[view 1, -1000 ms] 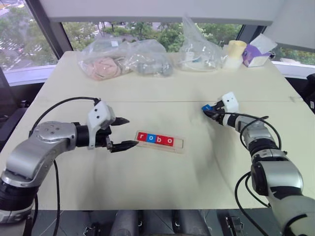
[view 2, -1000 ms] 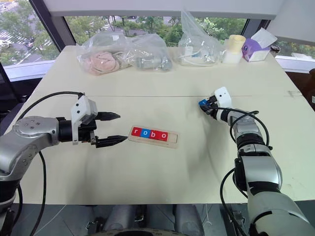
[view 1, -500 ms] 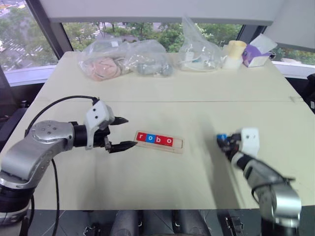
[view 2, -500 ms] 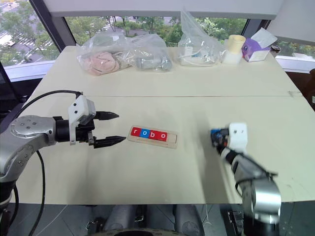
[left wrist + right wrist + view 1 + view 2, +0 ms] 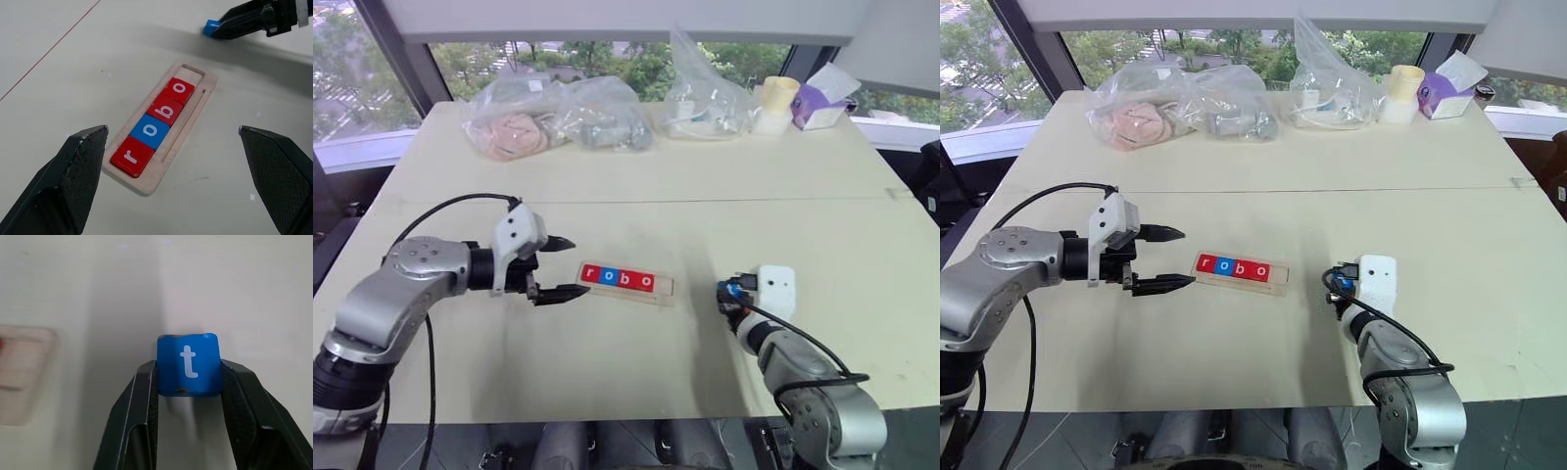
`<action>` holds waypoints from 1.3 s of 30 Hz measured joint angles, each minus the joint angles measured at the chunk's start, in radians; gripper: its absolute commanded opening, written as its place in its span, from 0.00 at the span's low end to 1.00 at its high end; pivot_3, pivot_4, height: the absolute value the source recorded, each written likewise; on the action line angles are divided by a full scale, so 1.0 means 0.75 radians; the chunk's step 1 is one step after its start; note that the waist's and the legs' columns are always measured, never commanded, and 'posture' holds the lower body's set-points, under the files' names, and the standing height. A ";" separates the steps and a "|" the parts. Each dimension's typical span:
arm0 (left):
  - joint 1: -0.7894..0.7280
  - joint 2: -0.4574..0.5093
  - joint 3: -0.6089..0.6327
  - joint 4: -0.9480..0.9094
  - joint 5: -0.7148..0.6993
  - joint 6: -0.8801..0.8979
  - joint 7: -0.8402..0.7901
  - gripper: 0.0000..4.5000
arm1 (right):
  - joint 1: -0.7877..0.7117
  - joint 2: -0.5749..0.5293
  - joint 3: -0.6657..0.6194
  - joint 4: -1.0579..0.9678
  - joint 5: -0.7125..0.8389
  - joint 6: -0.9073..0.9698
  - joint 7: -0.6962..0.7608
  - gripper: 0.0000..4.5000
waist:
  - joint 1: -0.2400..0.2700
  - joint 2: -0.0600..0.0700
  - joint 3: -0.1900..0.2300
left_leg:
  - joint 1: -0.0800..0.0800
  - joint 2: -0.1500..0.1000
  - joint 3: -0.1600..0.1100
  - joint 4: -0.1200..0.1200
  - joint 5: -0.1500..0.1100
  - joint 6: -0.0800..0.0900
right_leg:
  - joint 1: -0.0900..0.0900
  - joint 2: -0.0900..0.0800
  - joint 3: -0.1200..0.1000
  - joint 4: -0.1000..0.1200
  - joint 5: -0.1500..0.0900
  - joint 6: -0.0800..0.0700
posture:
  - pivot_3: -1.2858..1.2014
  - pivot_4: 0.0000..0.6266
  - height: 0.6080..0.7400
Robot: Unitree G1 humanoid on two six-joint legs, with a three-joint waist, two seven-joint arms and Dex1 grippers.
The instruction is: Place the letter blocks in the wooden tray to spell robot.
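The wooden tray [image 5: 668, 287] lies mid-table and holds a red r [image 5: 131, 155], a blue o [image 5: 150, 131], a red b [image 5: 167, 110] and a red o [image 5: 179, 89]. The slot at its right end [image 5: 189, 74] is bare wood. My left gripper [image 5: 570, 266] hovers just left of the tray, open, with nothing between its fingers [image 5: 78, 176]. My right gripper [image 5: 729, 291] is a short way right of the tray, low over the table. It is shut on a blue t block [image 5: 188, 363], pinched by its two sides with the letter facing up.
Clear plastic bags [image 5: 553, 117] with soft items line the table's far edge, beside another bag [image 5: 705, 98], a pale cup [image 5: 775, 103] and a purple box [image 5: 818, 98]. A seam [image 5: 705, 201] crosses the table behind the tray.
My right arm has moved from behind and right of the tray towards the table's front, ending right of the tray, carrying the blue t block. The left gripper has stayed put, open.
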 measured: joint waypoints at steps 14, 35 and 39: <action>0.073 -0.007 0.000 0.009 0.033 -0.020 -0.013 1.00 | -0.011 -0.308 -0.262 -0.021 0.235 -0.083 0.446 0.99 | 0.005 -0.005 -0.002 | 0.002 -0.002 0.001 0.002 0.000 0.001 | 0.004 0.002 -0.001 -0.002 -0.001 0.002 | 0.52 0.24 0.99; 0.011 0.074 0.011 0.049 -0.009 -0.023 -0.191 1.00 | -0.523 -1.067 0.198 1.605 -0.033 -1.503 1.828 0.99 | 0.006 -0.008 0.001 | 0.004 0.000 -0.002 0.007 0.001 0.001 | 0.008 0.007 -0.002 0.001 -0.003 0.007 | 0.52 0.24 0.99; 0.022 0.088 0.024 0.034 -0.014 -0.007 -0.185 1.00 | -0.538 -1.071 0.232 1.632 -0.054 -1.596 1.903 0.99 | 0.005 -0.008 0.001 | 0.004 0.000 -0.002 0.012 0.000 0.001 | 0.010 0.006 -0.002 0.003 -0.003 0.006 | 0.52 0.24 0.99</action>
